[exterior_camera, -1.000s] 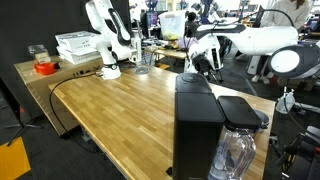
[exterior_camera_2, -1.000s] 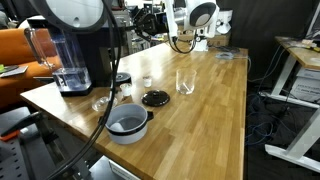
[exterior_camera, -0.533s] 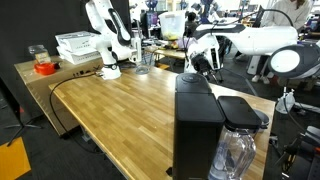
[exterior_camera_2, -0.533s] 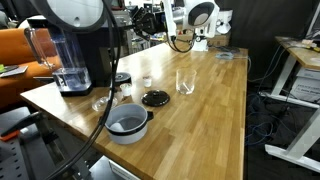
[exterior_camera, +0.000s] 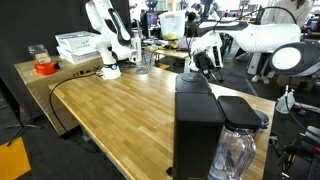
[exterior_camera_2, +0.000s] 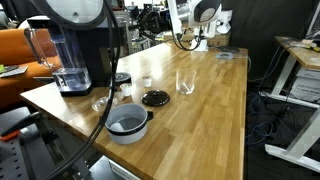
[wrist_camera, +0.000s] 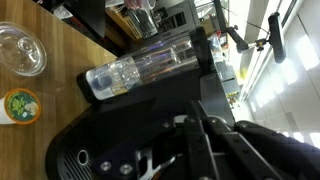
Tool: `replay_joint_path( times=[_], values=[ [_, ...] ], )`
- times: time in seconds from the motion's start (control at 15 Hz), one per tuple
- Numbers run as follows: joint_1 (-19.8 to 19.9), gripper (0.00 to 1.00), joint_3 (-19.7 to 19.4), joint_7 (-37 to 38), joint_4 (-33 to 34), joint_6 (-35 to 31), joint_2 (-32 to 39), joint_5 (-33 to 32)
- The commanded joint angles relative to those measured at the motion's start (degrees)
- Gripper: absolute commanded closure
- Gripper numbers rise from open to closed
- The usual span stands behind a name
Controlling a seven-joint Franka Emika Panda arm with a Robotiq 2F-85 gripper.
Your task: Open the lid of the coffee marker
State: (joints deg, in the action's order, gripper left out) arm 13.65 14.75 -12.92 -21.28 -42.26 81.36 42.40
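1. In an exterior view, the coffee marker (exterior_camera: 197, 130) stood at the near end of the wooden table (exterior_camera: 110, 100). Its clear water tank (exterior_camera: 235, 152) was fixed to one side.
2. The lid (exterior_camera: 194, 86) formed the black top of the machine and lay down, closed.
3. The gripper (exterior_camera: 207, 62) hung from the white arm (exterior_camera: 262, 40) just above the far edge of the lid. Its jaws were pressed together with nothing between them.
4. In the wrist view, the gripper (wrist_camera: 195, 128) pointed over the machine's base (wrist_camera: 110, 150), a dark rounded surface filling the lower left. The water tank (wrist_camera: 140, 70) lay just beyond. Whether the fingertips touched the lid could not be told.
5. A clear glass (wrist_camera: 20, 50) stood on the table, well apart from the gripper.
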Motion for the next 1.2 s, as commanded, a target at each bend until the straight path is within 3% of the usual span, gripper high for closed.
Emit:
replay_joint_path(
  times=[0.0, 0.27, 0.73, 1.13],
  values=[
    [0.49, 1.0, 0.95, 0.22, -1.11, -2.7, -1.63, -1.12],
    [0.03, 1.0, 0.36, 0.03, -0.91, -6.65, -2.68, -2.12],
    [-0.36, 1.0, 2.22, 1.89, -0.69, -24.83, -2.26, -0.68],
    [-1.13, 0.99, 3.52, 0.89, -0.56, -26.63, -1.83, -1.21]
  ],
)
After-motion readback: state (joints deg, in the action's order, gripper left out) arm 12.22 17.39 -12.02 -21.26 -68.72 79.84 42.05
